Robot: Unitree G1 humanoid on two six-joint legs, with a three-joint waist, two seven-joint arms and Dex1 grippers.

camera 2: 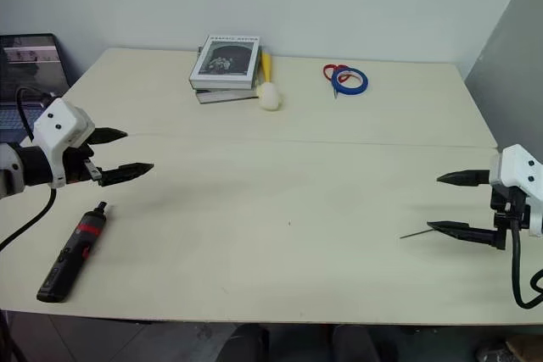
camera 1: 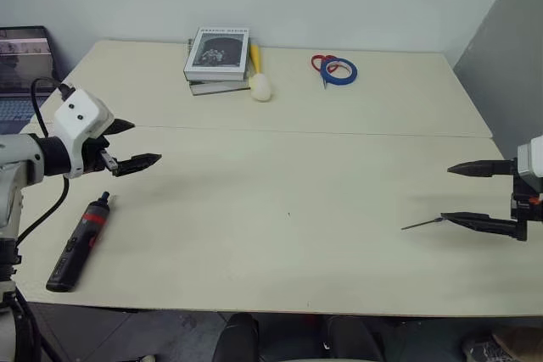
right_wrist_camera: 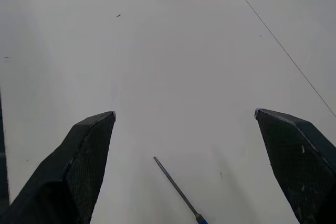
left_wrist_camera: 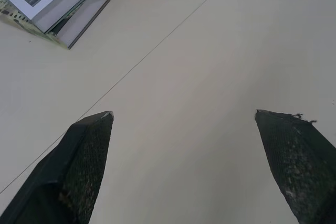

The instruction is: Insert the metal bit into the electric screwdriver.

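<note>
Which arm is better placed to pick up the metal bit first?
The right. The metal bit lies on the table just by the open right gripper, at the tip of its lower finger. The left gripper hovers far across, above the electric screwdriver.

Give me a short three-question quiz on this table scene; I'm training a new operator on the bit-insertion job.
1. True or false: the left gripper is holding the screwdriver.
2. The metal bit lies nearest: A) the books, B) the right gripper, C) the blue tape roll.
3. Fill in: the band on the screwdriver is ____.

Key: 1 false, it lies on the table and both grippers are open; 2 B; 3 red.
</note>
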